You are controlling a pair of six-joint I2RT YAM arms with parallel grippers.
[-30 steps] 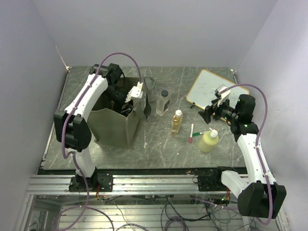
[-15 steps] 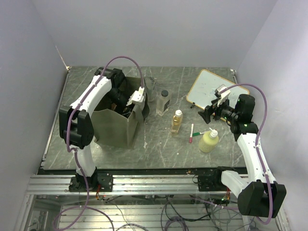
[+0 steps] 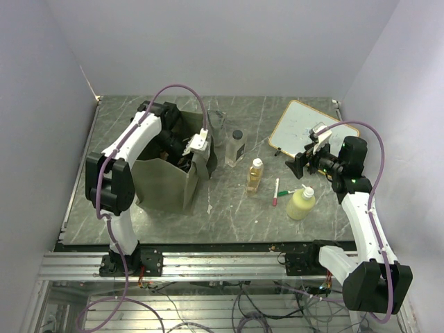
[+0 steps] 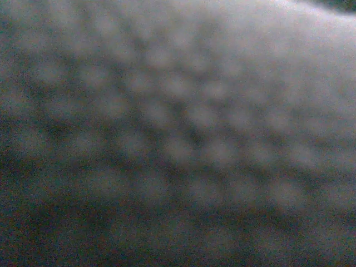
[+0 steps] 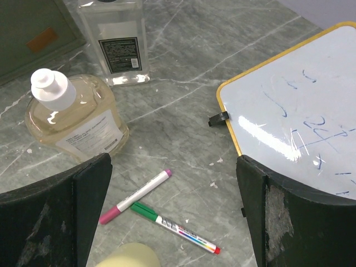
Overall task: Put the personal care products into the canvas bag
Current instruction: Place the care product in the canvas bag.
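**Right gripper (image 3: 298, 164) spread wide and empty, left one down in the bag**

The right gripper's jaws stand far apart above the table (image 3: 229, 215), gripping nothing. Nearest the arm bases stands the pale yellow bottle (image 3: 301, 203). Just beyond it lie the pink marker (image 5: 135, 196) and the green marker (image 5: 175, 227). Next comes the amber bottle (image 3: 255, 175) with its white cap, then the clear bottle (image 3: 235, 148) with a dark cap. Farther right lies the whiteboard (image 3: 305, 128). On the left sits the canvas bag (image 3: 166, 180), and the left gripper (image 3: 184, 154) is sunk in its mouth. Its wrist view is only blurred weave, so I cannot tell its grip.
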